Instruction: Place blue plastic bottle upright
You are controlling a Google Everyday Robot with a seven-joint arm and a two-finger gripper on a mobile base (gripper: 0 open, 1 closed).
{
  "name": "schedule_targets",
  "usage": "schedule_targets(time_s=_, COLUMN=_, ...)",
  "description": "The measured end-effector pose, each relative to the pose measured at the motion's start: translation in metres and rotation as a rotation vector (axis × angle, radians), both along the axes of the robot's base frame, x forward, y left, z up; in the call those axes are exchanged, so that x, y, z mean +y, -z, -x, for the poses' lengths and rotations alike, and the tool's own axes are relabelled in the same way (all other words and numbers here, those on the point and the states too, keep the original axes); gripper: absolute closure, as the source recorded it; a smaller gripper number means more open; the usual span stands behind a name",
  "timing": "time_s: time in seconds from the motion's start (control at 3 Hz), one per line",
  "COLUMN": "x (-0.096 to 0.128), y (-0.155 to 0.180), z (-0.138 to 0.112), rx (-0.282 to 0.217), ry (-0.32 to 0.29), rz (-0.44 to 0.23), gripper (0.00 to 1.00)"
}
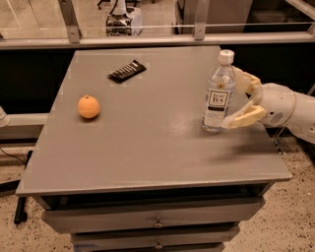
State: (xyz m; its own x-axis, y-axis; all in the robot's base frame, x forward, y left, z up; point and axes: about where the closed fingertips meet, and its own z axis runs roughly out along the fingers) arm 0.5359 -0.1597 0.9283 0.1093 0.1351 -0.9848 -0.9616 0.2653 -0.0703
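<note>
Grey table (147,147), glass partition behind. blue plastic bottle (218,96) upright near right edge, cap up, looks basically done. gripper (236,100) right beside it, fingers spread apart, probably so bottle stands by itself. orange (88,107) near left edge.

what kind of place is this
Probably a robotics lab or office test area: a grey drawer table by a glass partition, speckled floor, and a robot claw at the table's right beside an upright blue plastic bottle.

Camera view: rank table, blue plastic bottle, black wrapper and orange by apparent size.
1. table
2. blue plastic bottle, by the open end effector at right
3. black wrapper and orange: look alike, wrapper farther back; unranked
</note>
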Motion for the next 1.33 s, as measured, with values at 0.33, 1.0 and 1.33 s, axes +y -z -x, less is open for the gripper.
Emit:
schedule_targets(time_s=0.33, x=-0.004, y=-0.003, z=0.007, rx=-0.012, ry=0.004, rz=0.019, gripper=0.00)
schedule_targets(time_s=1.0, x=-0.069, y=-0.057, z=0.046, rx=-0.121, ry=0.150, rz=0.060, gripper=0.00)
schedule_targets(time_s=1.33, x=-0.082, y=-0.059, z=0.052, rx=-0.123, ry=0.177, rz=0.062, gripper=0.00)
